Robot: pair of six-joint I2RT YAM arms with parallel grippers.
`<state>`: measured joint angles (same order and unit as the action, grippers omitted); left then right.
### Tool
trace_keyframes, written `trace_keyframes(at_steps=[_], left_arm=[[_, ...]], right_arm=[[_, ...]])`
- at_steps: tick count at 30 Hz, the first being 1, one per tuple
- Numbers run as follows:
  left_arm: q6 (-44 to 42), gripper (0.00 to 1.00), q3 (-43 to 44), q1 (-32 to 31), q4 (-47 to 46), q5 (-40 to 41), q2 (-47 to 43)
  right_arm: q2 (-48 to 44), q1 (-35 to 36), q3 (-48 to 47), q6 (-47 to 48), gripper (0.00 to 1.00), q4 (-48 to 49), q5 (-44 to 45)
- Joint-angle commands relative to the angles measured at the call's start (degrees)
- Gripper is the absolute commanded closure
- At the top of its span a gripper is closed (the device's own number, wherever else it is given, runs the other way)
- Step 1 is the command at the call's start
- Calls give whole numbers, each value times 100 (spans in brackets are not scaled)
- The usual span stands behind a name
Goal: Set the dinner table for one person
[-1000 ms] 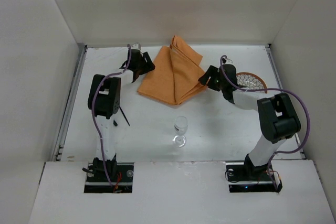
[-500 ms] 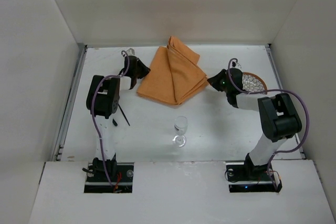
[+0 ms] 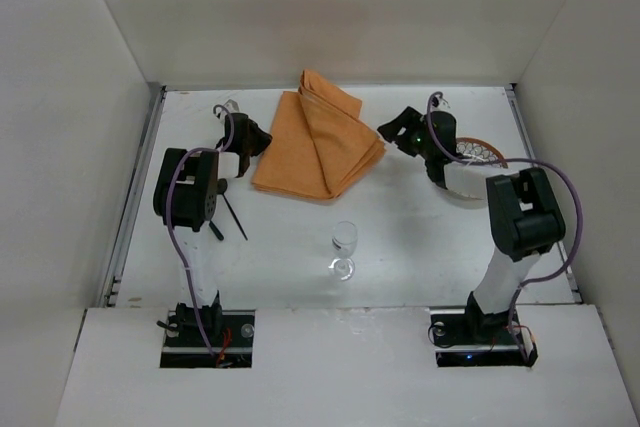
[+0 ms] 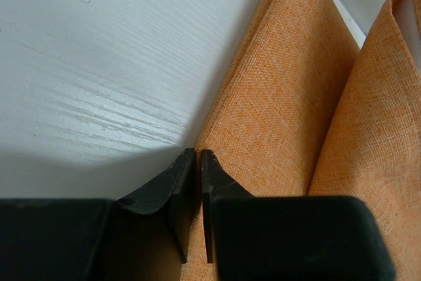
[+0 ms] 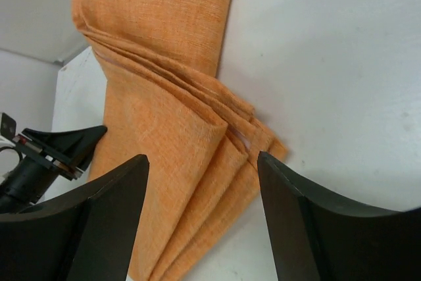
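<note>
placemat (image 3: 315,142): slid left | left gripper (image 4: 199,157): pulled left, seemingly clamping it | right gripper (image 5: 200,162): released, open

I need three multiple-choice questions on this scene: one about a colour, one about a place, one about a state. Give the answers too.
1. What colour is the cloth? A orange; B blue; C green.
2. Where does the glass stand? A on the cloth; B on the bare table; C on a plate.
3. How is the right hand? A shut on the glass; B shut on the cloth; C open.
Answers: 1 A, it shows orange in every view. 2 B, white table lies all around its foot. 3 C, its jaws stand wide apart.
</note>
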<state>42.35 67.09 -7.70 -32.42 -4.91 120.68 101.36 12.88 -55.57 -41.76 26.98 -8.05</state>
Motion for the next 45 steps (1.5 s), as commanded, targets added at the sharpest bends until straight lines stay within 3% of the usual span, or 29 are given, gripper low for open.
trace_keyframes(at_steps=[1,8,12,15,19,31,41,45], left_arm=[[46,93,-29,-34,-291,42,-230],[2,93,58,-121,-256,42,-177],[28,94,103,-139,-256,51,-133],[10,95,76,-157,-264,191,-168],[89,96,-126,-157,-317,517,-440],[81,97,-758,-218,-563,1237,-1161],[28,97,-645,133,-458,1387,-1311],[-25,89,-171,195,-90,1195,-934]], right_arm=[[515,96,-532,168,29,-140,-363],[1412,254,-1421,133,43,-519,-811],[1474,307,-1387,-182,85,-203,-1032],[1072,289,-835,-473,95,323,-559],[246,87,132,-755,97,782,92],[-1284,-1,2014,-1185,96,414,1858],[-1550,122,1919,-887,93,-290,2361],[-1497,140,1918,-869,81,-290,2361]])
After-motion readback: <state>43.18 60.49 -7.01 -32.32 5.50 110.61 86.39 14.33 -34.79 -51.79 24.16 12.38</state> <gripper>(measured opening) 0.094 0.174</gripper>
